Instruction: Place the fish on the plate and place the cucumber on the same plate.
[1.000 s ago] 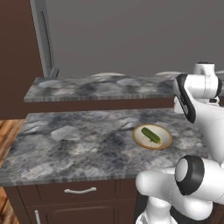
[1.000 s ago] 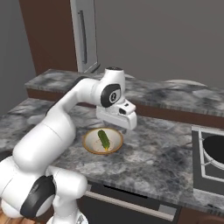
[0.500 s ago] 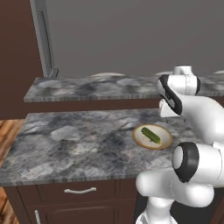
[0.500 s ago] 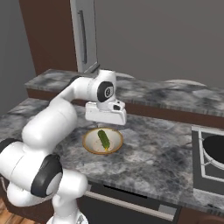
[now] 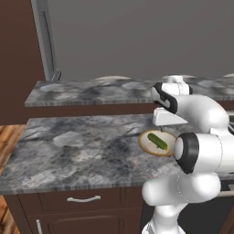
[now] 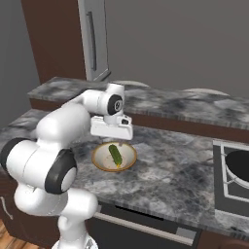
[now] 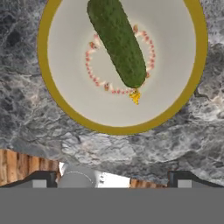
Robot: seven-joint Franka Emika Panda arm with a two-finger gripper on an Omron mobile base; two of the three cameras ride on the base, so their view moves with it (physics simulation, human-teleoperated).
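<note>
The plate (image 7: 43,52), cream with a tan rim, lies on the grey stone counter, also seen in the base views (image 5: 143,142) (image 6: 98,161). The dark green cucumber (image 7: 118,41) lies across its middle (image 5: 157,140) (image 6: 115,154), with a small yellow speck at one end. My gripper (image 7: 111,181) hovers straight above the plate, open and empty, its fingertips (image 7: 42,179) wide apart at the plate's near edge. The white hand (image 5: 167,119) (image 6: 112,130) hangs just over the plate. The fish is hidden or out of view.
A raised back ledge (image 5: 91,91) runs behind the counter, with pale round seat tops showing behind it. A stove with a black pan (image 6: 238,168) sits at the right. A grey fridge door (image 6: 92,39) stands behind. Drawers (image 5: 82,199) lie below the counter's front edge.
The hand has swung left and come down a little over the plate. The cucumber has stayed on the plate, and the jaws have stayed wide.
</note>
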